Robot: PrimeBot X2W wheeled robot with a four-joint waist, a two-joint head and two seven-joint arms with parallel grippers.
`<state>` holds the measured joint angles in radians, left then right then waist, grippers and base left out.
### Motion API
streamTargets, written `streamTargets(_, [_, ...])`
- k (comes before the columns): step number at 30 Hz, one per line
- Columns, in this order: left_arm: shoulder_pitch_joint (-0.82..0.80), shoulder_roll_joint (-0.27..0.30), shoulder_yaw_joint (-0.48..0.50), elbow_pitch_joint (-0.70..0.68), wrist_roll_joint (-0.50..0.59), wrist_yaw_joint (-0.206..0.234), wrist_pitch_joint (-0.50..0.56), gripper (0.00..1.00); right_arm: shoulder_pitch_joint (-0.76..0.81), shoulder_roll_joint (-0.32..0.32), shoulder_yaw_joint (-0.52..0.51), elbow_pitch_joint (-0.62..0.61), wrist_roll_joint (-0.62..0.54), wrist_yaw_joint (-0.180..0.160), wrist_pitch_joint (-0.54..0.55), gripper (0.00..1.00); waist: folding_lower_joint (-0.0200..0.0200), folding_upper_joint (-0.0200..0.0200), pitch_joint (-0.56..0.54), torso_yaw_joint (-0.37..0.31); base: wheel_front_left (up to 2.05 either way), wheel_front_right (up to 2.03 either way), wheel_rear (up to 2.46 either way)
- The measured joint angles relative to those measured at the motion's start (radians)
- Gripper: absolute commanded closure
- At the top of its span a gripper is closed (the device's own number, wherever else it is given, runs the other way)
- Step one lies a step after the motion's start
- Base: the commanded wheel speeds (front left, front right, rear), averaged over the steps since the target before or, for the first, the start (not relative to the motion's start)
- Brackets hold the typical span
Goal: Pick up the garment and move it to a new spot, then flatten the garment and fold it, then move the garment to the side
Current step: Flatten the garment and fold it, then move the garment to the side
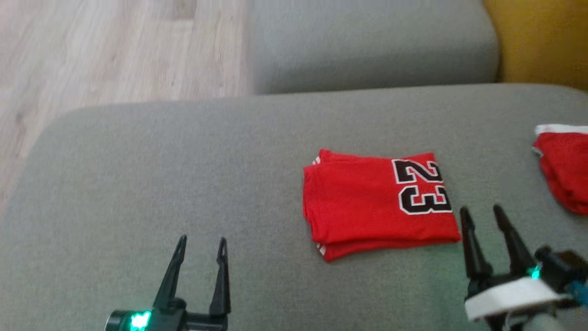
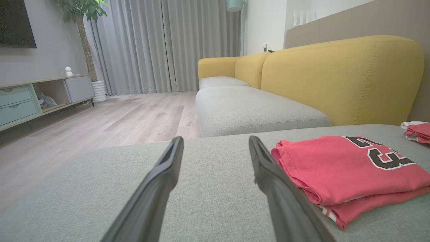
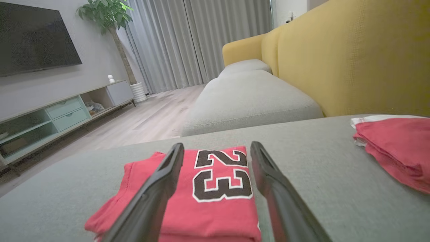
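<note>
The folded red garment (image 1: 376,202), its "23" facing up, lies flat on the grey sofa cushion (image 1: 183,161). The right gripper (image 1: 481,210) sits just beside the garment's right edge, fingers (image 1: 472,243) spread apart and holding nothing. The left gripper (image 1: 202,241) is well to the garment's left, fingers (image 1: 172,271) likewise spread and empty. A second red garment (image 1: 565,170) lies further right of the folded one.

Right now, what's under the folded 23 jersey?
The folded jersey lies flat on the grey seat cushion, which shows on every side of it. At the near edge its striped trim peeks out from a lower fold. Anything directly beneath is covered by the fabric.
</note>
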<state>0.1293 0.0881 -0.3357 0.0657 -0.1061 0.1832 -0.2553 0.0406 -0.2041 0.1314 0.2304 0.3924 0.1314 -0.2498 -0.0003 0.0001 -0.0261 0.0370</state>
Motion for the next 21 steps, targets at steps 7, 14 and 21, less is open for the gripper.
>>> streamTargets(7, [0.027,-0.011,0.074,0.042,-0.025,-0.007,0.000,0.00,0.076,0.039,-0.003,-0.011,-0.116,0.000,0.000,0.00,0.0003,0.0000,-0.043,-0.025,0.00,0.00,0.00])
streamTargets(14, [0.069,-0.017,0.113,0.078,-0.016,-0.008,0.000,0.00,0.078,0.042,0.019,-0.010,-0.169,0.000,0.000,0.00,0.0002,0.0000,-0.056,-0.030,0.00,0.00,0.00])
streamTargets(21, [0.072,-0.024,0.130,0.083,-0.006,-0.023,0.000,0.00,0.078,0.048,0.021,-0.009,-0.174,0.000,0.000,0.00,0.0003,-0.0001,-0.054,-0.015,0.00,0.00,0.00])
